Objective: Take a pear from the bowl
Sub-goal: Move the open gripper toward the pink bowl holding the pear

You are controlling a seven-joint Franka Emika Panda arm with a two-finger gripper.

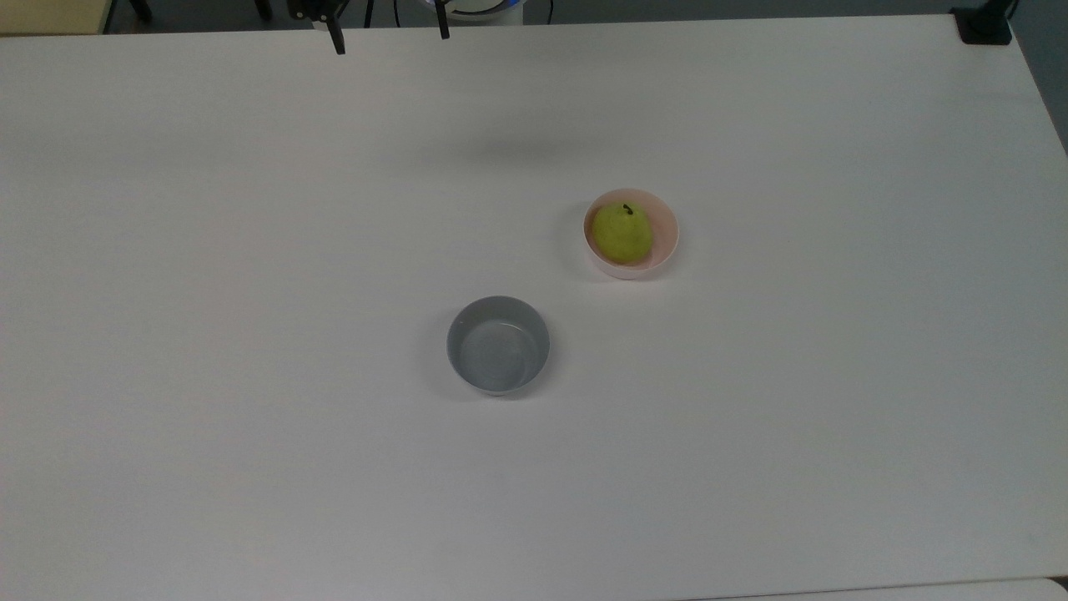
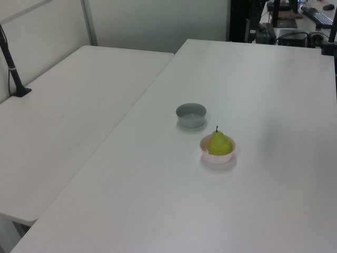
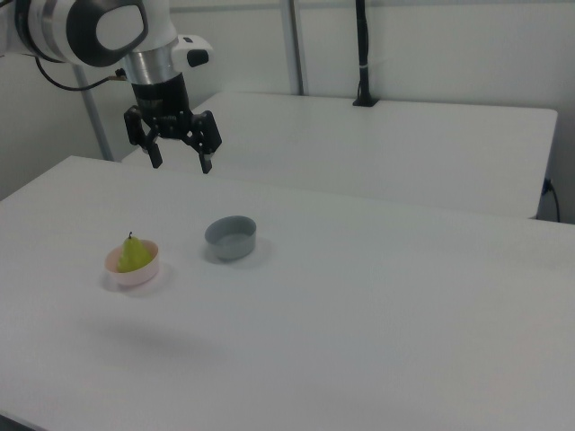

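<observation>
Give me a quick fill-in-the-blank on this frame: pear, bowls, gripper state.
1. The pear sits in the ____ bowl.
2. The grey bowl holds ____.
3. The gripper hangs above the table with its fingers ____.
4. In the top view, the grey bowl lies to the ____ of the pink one.

Missing words: pink; nothing; open; left

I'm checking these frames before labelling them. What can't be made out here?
- Underside of the pear: hidden by the pink bowl wall in every view.
- Gripper body: cut off by the top view's upper edge, fingertips alone visible.
- Grey bowl inside: mostly hidden by its near wall in the right view.
</observation>
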